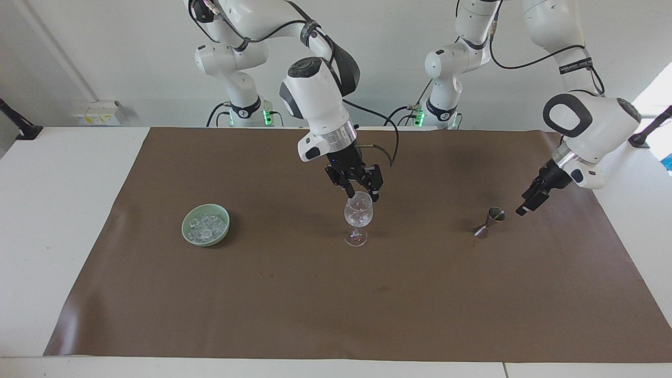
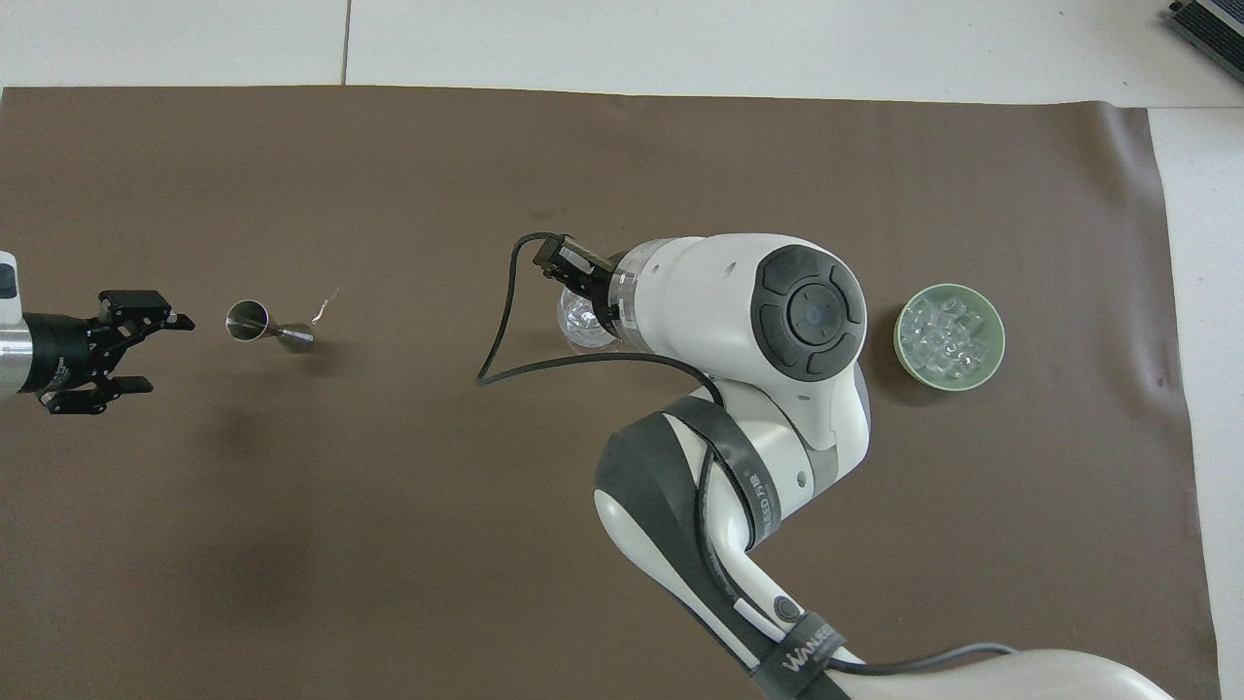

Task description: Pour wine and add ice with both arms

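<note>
You are seeing the right gripper [image 1: 361, 192] gaping over the wine glass [image 1: 358, 219], overhead hiding this | left gripper [image 2: 146, 352] hanging open beside the jigger [image 2: 267, 327], bare mat [image 1: 336, 310] all around

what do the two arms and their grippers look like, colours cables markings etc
Both arms are glossy white with rounded segments, dark grey joint caps and a silver ring at the wrist. The right arm has black cables looped along it and a dark band lettered in white. The left arm has a black cable too. The right gripper and left gripper are black, two-fingered linkages.
</note>
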